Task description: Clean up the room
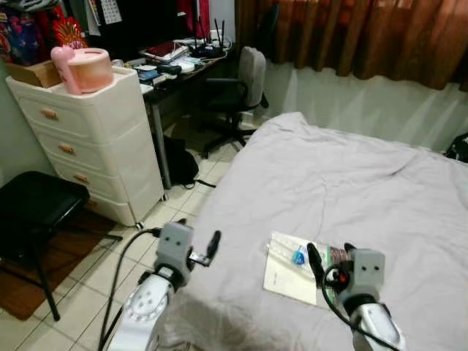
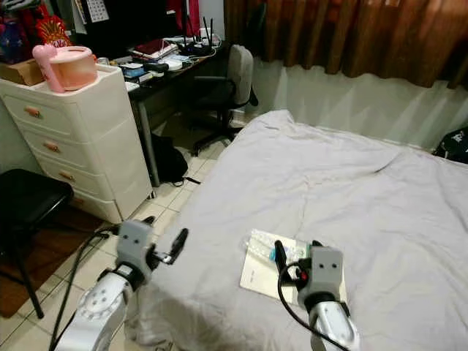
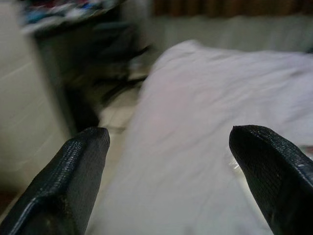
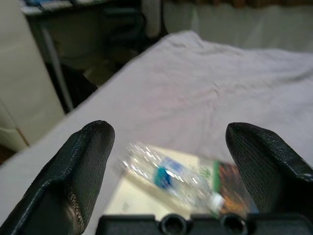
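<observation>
- Left eye view: a clear plastic bottle [image 1: 303,256] lies on its side across a pale sheet of paper [image 1: 287,281] near the foot of the grey bed [image 1: 351,183]. The right gripper [image 1: 330,257] hovers well above the bottle. The left gripper [image 1: 212,247] is raised over the bed's edge, well apart from both.
- Right eye view: the drawers [image 2: 80,139] carry a pink box [image 2: 67,67], and the bench [image 2: 157,66] by the chair [image 2: 230,80] is cluttered. A black stool [image 2: 29,197] stands on the tile floor.
- Left wrist view: the fingers [image 3: 73,181] are spread wide with nothing between them.
- Right wrist view: the fingers [image 4: 83,166] are spread well above the bottle, not touching it.
- Progress: nothing looks put away yet; bottle and paper remain on the bed, so the task seems barely begun.
</observation>
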